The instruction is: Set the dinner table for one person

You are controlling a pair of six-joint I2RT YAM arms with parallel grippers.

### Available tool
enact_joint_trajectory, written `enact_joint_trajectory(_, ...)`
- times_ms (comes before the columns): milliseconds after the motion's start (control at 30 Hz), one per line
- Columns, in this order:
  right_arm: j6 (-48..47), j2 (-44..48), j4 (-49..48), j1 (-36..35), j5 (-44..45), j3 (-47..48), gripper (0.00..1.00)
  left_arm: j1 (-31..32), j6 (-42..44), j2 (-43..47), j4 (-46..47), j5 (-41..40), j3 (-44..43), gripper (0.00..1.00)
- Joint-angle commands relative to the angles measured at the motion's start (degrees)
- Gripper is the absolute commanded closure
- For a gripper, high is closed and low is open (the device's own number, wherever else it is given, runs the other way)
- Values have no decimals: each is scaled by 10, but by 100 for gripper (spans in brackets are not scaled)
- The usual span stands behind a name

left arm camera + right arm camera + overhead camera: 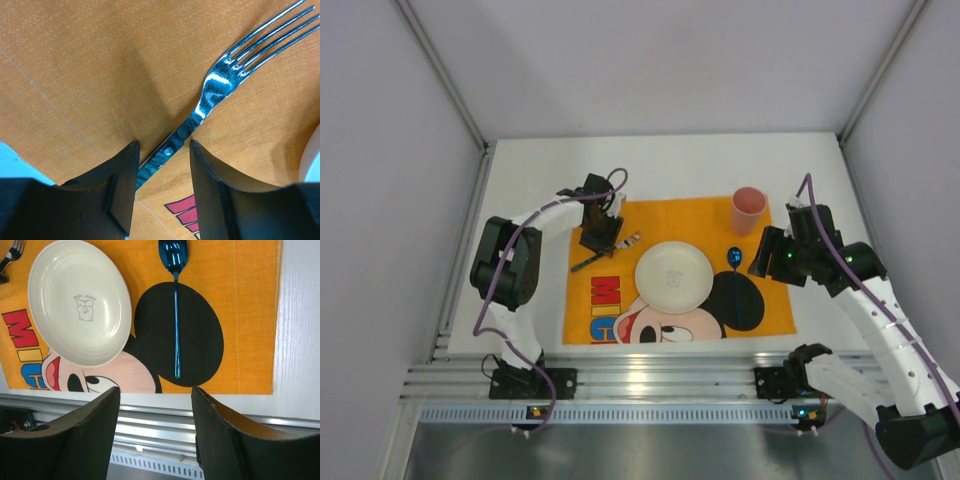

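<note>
On the white dinner table (pixel 670 165) lies an orange Mickey Mouse mat (pixel 768 300). A cream plate (pixel 673 275) sits at its middle, and a blue spoon (pixel 734 257) lies right of the plate. A blue fork (pixel 215 92) lies flat on the mat's left part, tines pointing right and slightly away. My left gripper (pixel 163 142) hangs low over the fork's handle, open; the handle runs between the fingers (pixel 120 180) with a gap on each side. My right gripper (pixel 156 388) is open and empty, raised near the mat's right edge, looking down on plate (pixel 80 302) and spoon (pixel 175 315).
A pink cup (pixel 748 210) stands upright at the mat's far right corner, close to my right arm. The ridged silver rail (pixel 640 380) runs along the table's near edge. White walls enclose the table at left, right and back.
</note>
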State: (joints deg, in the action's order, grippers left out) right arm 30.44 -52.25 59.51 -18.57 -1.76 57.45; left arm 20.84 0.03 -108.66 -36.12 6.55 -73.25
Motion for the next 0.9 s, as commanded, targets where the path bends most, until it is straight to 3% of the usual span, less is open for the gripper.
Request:
enact_joint_trajectory(0,-9,9,-11,7,-4,8,40,6,1,-36,0,-29,-3,50)
enact_joint_trajectory(233,-14,14,-10,7,-3,8,40,13,-22,-34,-8,-60,-10,60)
enact_joint_trajectory(267,-13,15,-11,7,-3,6,40,14,-23,-32,-14,-60,-11,67)
enact_joint_trajectory(600,-24,19,-24,7,-15,-7,40,14,-44,-9,-66,-170,-65,94)
enact_joint_trajectory(867,-37,23,-34,7,-31,-17,40,13,-86,37,-129,-208,-124,96)
